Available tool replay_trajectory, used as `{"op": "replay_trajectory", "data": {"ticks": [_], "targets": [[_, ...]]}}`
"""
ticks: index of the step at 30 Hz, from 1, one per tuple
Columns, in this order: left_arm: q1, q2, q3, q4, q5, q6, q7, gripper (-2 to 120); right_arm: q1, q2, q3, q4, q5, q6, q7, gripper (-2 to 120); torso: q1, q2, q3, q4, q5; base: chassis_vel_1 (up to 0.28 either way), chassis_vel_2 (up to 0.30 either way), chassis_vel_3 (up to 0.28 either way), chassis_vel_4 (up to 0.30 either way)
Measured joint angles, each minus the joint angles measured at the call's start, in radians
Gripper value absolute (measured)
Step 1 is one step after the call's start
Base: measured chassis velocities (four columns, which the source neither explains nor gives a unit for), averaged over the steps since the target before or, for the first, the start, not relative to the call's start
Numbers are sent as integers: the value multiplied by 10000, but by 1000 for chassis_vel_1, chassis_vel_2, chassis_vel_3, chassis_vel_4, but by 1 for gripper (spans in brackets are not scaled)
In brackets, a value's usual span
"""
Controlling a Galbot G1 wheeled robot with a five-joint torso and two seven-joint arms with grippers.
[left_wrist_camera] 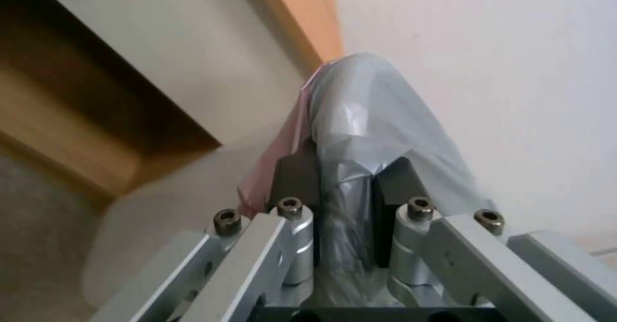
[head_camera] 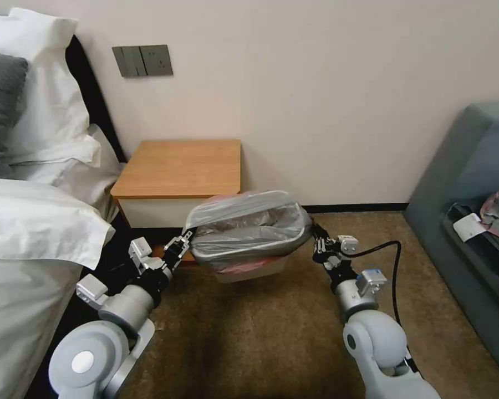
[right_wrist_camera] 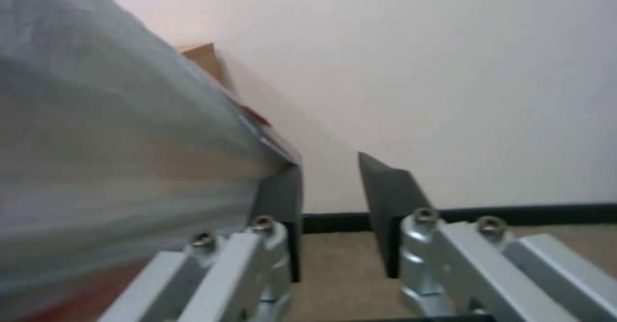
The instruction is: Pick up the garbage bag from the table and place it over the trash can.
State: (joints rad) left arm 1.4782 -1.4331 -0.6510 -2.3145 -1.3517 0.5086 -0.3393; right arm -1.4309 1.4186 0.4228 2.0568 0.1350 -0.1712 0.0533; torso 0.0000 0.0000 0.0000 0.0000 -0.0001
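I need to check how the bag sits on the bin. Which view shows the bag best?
The head view: the whole bag is draped over the bin. The left wrist view shows a fold pinched in the left gripper, the right wrist view one blurred side.

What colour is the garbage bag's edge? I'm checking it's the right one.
Pink, on the grey garbage bag; clearest in the left wrist view.

Layout about my fingers: the trash can [head_camera: 253, 270] is held off the floor between my left gripper [head_camera: 184, 242] and my right gripper [head_camera: 317, 244], the garbage bag [head_camera: 249, 221] draped over its rim. Bag film lies between my left fingers [left_wrist_camera: 296, 177]; it lies beside my parted right fingers [right_wrist_camera: 283, 206]. The table [head_camera: 177, 166] stands beyond the can, against the wall
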Motion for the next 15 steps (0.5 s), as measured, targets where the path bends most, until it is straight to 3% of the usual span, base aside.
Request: {"op": "replay_trajectory", "data": {"ticks": [6,15], "targets": [[-128,35,105,213,401,-29,-30,12,-563,-154,145,386,-277,196,-81,45,0,0,0,0,0,0,0,0,0],[-264,26,125,343,513,-72,-110,11,-1041,-232,324,401,-255,1322,-1402,80,0,0,0,0,2,0,0,0,0]]}}
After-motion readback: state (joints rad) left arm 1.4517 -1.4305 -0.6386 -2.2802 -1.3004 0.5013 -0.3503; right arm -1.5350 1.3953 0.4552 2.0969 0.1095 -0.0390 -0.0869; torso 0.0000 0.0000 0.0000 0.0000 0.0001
